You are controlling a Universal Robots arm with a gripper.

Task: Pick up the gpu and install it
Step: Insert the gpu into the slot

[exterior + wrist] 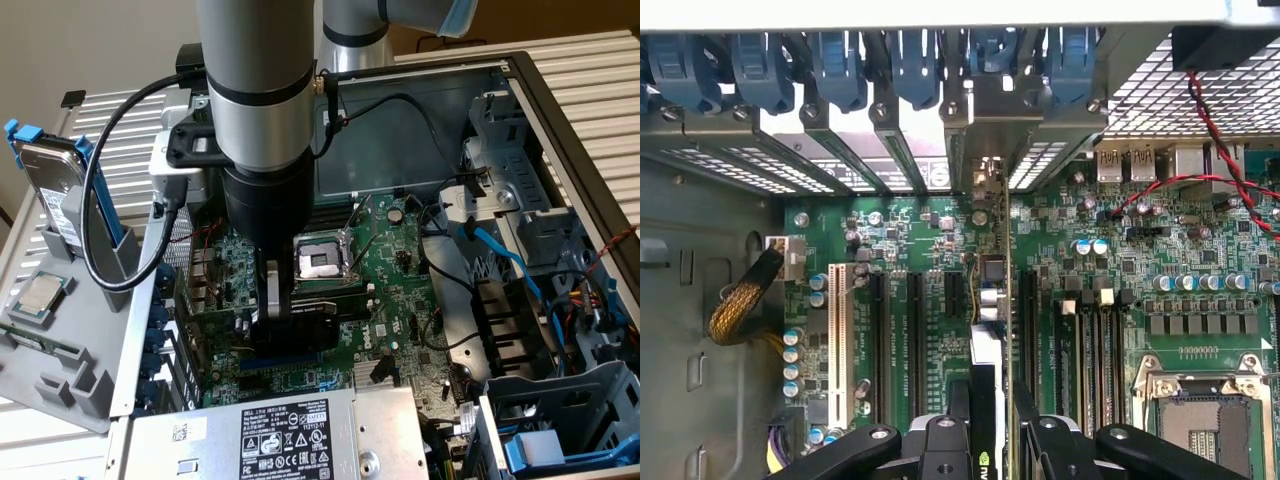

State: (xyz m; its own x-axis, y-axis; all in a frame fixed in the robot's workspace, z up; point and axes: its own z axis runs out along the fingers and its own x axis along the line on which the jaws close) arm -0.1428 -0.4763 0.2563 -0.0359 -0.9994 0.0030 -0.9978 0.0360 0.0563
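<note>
The gpu (988, 300) stands on edge between my fingers, a thin green card with a black shroud. Its silver bracket end reaches toward the rear slot openings (980, 150) of the case. My gripper (990, 440) is shut on the gpu, one black finger on each side. In the exterior view the gripper (285, 300) is low inside the open case, and the gpu (315, 322) lies just above the large green motherboard (400, 300), near the black expansion slots. I cannot tell whether the card's edge sits in a slot.
The CPU socket (320, 258) lies just behind the gripper. A power supply (290, 440) fills the case's front edge. Blue cables (500, 255) and drive cages crowd the exterior view's right. A grey rack (60, 350) at its left holds a hard drive (50, 190). Red wires (1220, 150) cross the board.
</note>
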